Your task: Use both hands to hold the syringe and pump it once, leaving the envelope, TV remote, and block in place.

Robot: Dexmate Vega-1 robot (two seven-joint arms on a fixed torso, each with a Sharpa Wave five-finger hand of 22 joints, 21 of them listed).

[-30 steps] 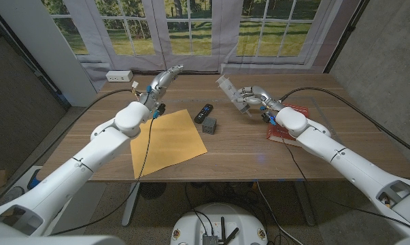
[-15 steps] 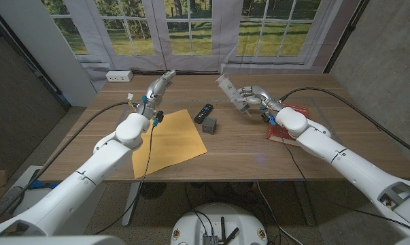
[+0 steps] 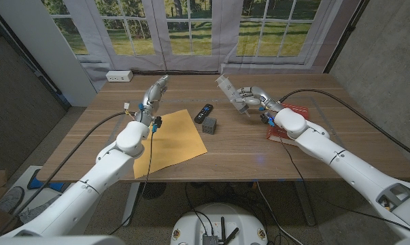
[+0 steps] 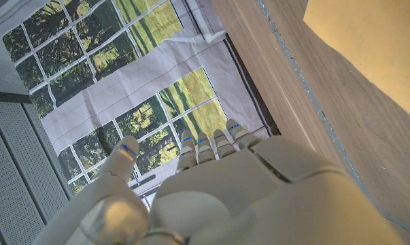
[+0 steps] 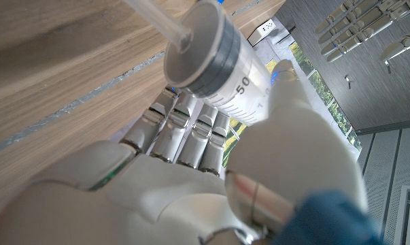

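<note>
The right hand (image 5: pixel 191 177) covers part of the syringe (image 5: pixel 221 64) barrel, and its plunger rod runs off the right wrist picture's edge. In the head view the right forearm hides part of a red object (image 3: pixel 291 109) near the table's right edge; what it is cannot be told.

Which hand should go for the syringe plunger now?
Left. The right hand already grips the syringe by its barrel, while the left hand is empty, fingers extended, across the table from it.
</note>
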